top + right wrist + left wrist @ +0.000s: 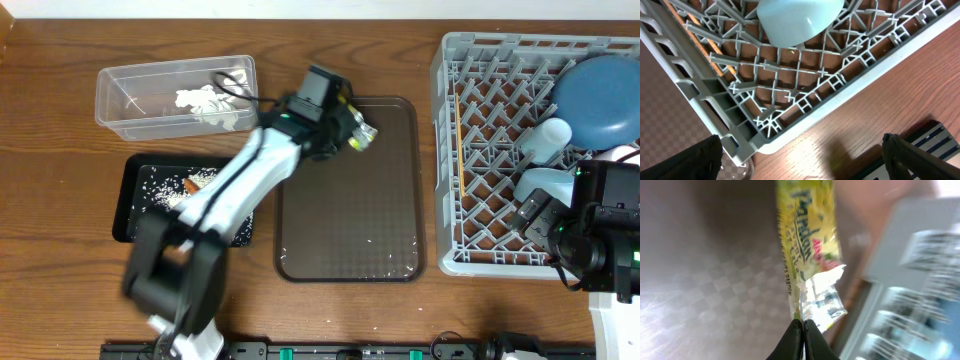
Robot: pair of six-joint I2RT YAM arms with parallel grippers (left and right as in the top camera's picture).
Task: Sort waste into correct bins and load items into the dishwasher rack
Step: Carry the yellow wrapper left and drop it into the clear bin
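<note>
1. The dishwasher rack (450,150) lies to the right of the left gripper (352,132). The right gripper (800,162) hangs over the rack's near corner, jaws spread wide and empty.
2. The clear tub (120,105), likely the next stop, sits behind the left gripper on its wrist side. This arm is far nearer.
3. The wrapper (810,255) is pinched by one end, its long axis running straight out from the closed fingertips above the brown serving tray (300,240).

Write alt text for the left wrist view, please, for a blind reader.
The left claw, shut, pinches the silvery end of a green-yellow printed wrapper in front of the dark brown tray. A grey rack shows blurred at the right.
</note>
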